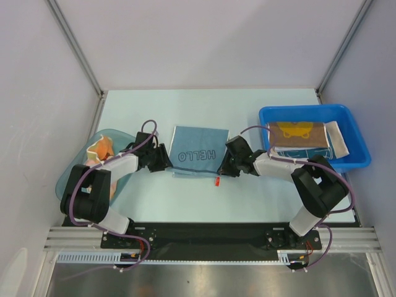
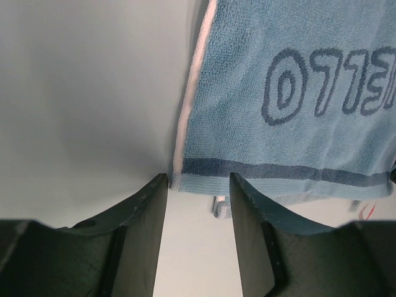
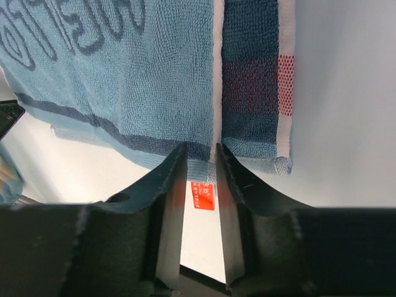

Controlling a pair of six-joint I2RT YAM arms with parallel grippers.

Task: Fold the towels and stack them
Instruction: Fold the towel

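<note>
The teal-blue "HELLO" towel (image 1: 198, 151) lies flat at the table's middle. It fills the top of the left wrist view (image 2: 297, 93) and the right wrist view (image 3: 124, 80). My left gripper (image 1: 166, 162) is open, and the towel's near left corner sits just at its fingertips (image 2: 198, 179). My right gripper (image 1: 221, 166) stands at the near right corner with its jaws narrowed on the towel's hem (image 3: 201, 158). A red tag (image 3: 203, 195) hangs between the fingers. A brown towel with a yellow mark (image 1: 297, 132) and a white towel (image 1: 339, 137) lie in the bin. An orange towel (image 1: 99, 150) lies in the tub.
The blue plastic bin (image 1: 309, 110) stands at the right, behind my right arm. The translucent teal tub (image 1: 117, 133) stands at the left, beside my left arm. Grey walls close in the table on three sides.
</note>
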